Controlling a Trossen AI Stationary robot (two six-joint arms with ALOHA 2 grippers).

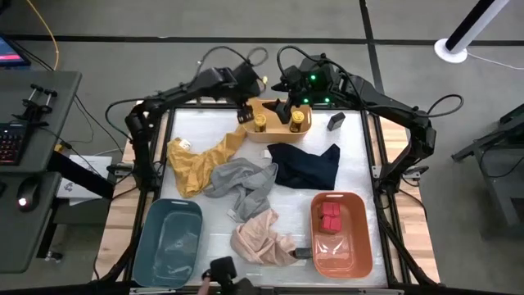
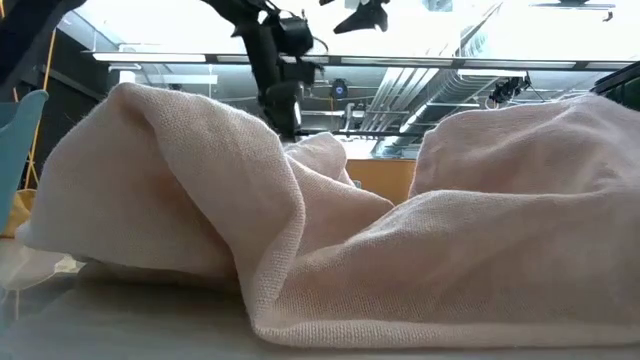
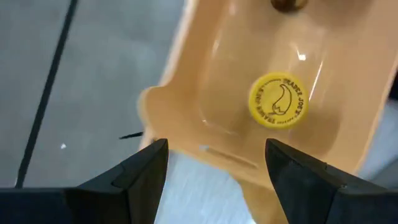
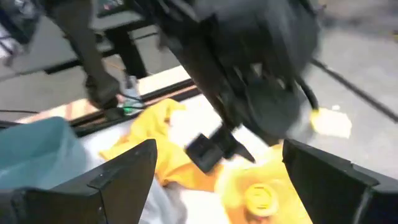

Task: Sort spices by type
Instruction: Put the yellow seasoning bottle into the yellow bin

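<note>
Bright even overhead light, blown-out ceiling glare in the low view, motion-blurred right wrist view.

Both arms reaching far back — left claw open, right claw seemingly too.

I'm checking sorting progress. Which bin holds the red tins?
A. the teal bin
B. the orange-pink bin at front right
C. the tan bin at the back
B: in the high view the red tins lie inside the orange-pink bin; the tan bin holds yellow-lidded jars.
</note>
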